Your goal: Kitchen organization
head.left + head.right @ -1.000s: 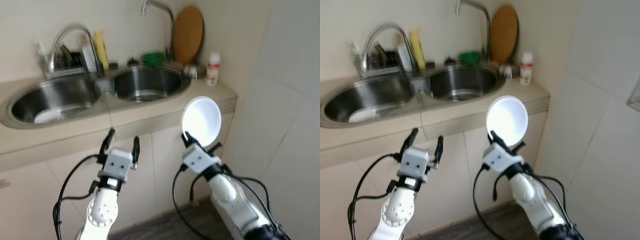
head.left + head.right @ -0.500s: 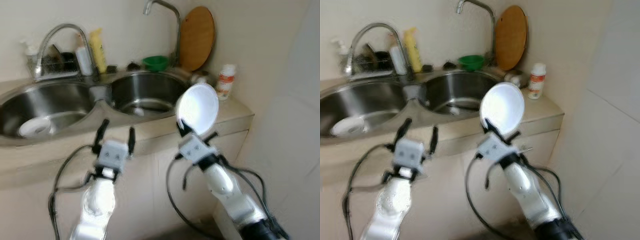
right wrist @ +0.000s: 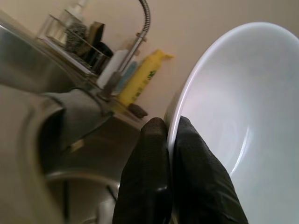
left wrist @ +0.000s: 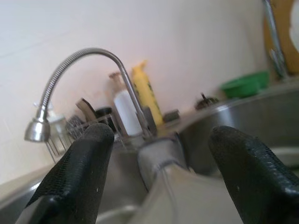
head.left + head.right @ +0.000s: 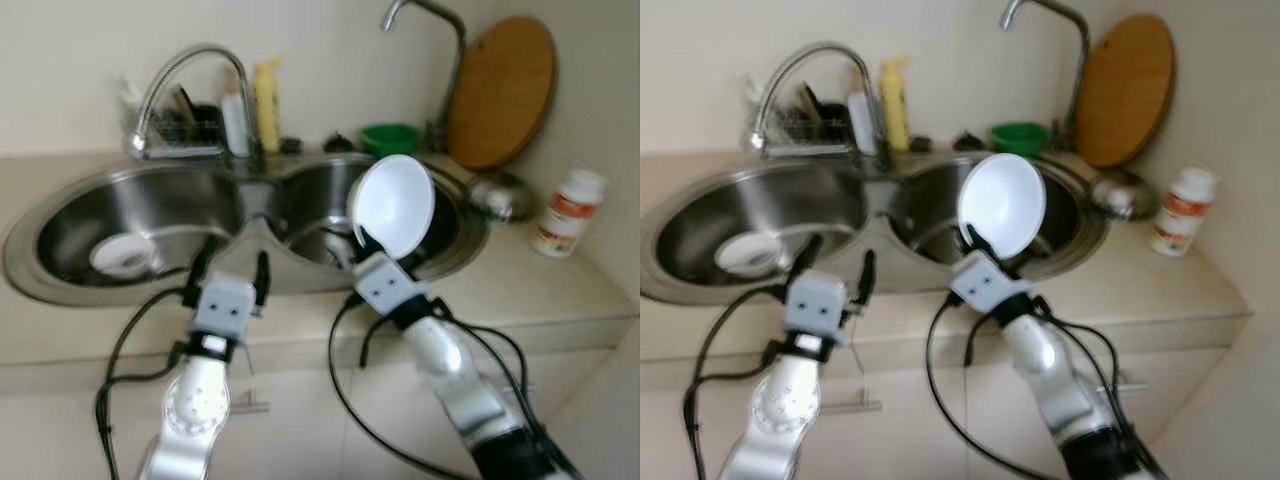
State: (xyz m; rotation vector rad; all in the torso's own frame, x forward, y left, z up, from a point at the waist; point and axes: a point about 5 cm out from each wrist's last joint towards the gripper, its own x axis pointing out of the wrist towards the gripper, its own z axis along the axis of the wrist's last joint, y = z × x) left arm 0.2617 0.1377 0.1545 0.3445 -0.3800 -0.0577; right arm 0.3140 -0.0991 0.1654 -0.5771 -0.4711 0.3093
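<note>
Closer now than a second ago, the double sink (image 5: 40, 262) sits right under both arms, since the robot has stepped up and the whole view has shifted; cabinet fronts that lay behind the grippers have dropped to the lower edge. On the left, a white dish (image 5: 123, 255) lies in the left basin. The left gripper (image 5: 229, 276) hovers over the sink's front rim near the divider, fingers spread wide with nothing between them, as before. Behind it, a curved tap (image 5: 190, 72) rises in front of a wire rack (image 5: 180, 128), a white bottle (image 5: 235, 112) and a yellow bottle (image 5: 266, 103). The right gripper (image 5: 365, 245) still pinches the rim of the white bowl (image 5: 396, 203), held upright on edge, now over the front of the right basin instead of before the cabinets. Farther right are a green bowl (image 5: 390, 137), a second tap (image 5: 440, 40), a round wooden board (image 5: 503, 90) leaning on the wall, and a white-and-orange bottle (image 5: 566, 213) on the counter (image 5: 560, 290).
</note>
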